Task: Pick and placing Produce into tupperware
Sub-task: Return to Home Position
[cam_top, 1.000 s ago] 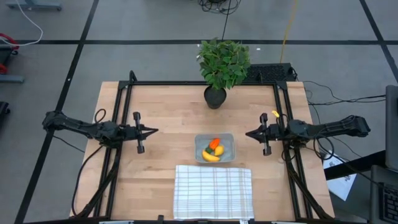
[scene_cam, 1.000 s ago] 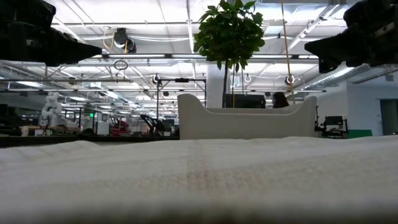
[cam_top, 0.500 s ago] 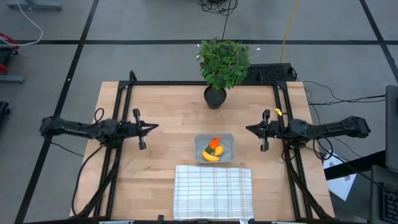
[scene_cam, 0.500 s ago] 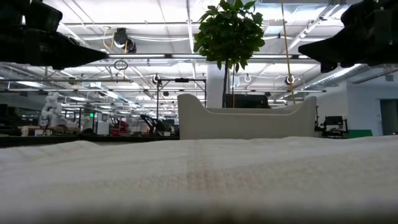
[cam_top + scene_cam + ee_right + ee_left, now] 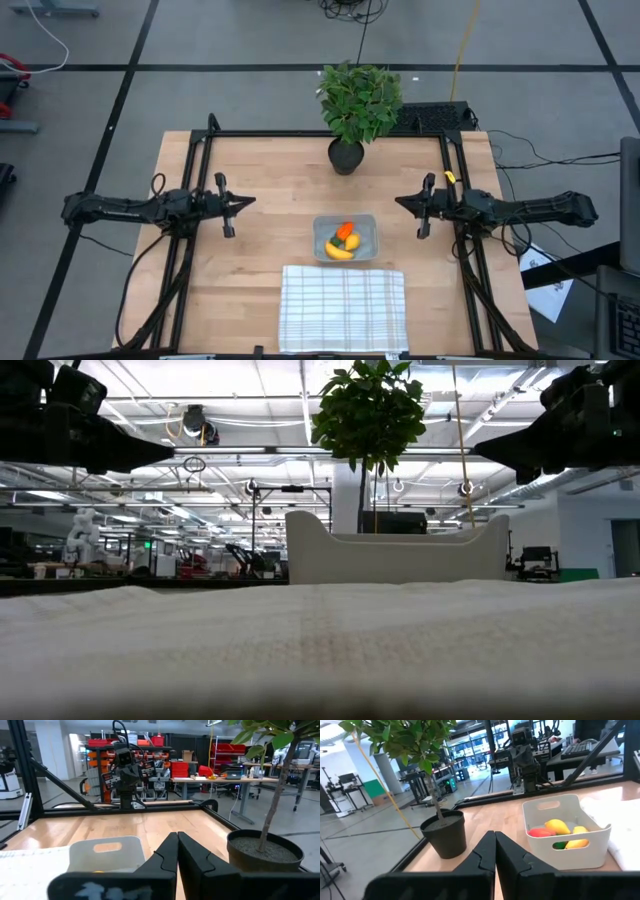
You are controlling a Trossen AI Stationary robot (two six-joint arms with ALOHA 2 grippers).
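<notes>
The tupperware [image 5: 345, 238] sits on the table between both arms, just beyond the checked cloth. Inside lie the orange carrot [image 5: 345, 230], the yellow banana [image 5: 339, 252] and a small round yellow fruit [image 5: 352, 243]; the left wrist view shows them in the tupperware [image 5: 567, 842]. My left gripper [image 5: 249, 203] hovers left of it, shut and empty, fingertips together in its wrist view [image 5: 495, 837]. My right gripper [image 5: 399, 205] hovers right of it, also shut and empty [image 5: 177, 839]. In the low view the tupperware [image 5: 395, 557] stands behind the cloth.
A white checked cloth [image 5: 343, 307] lies at the near edge, in front of the tupperware. A leafy plant in a black pot [image 5: 347, 155] stands at the far edge, behind the tupperware. Bare wood lies to the left and right under both arms.
Both arms have shifted only slightly, and the right gripper has turned a little. The produce and tupperware have stayed put.
</notes>
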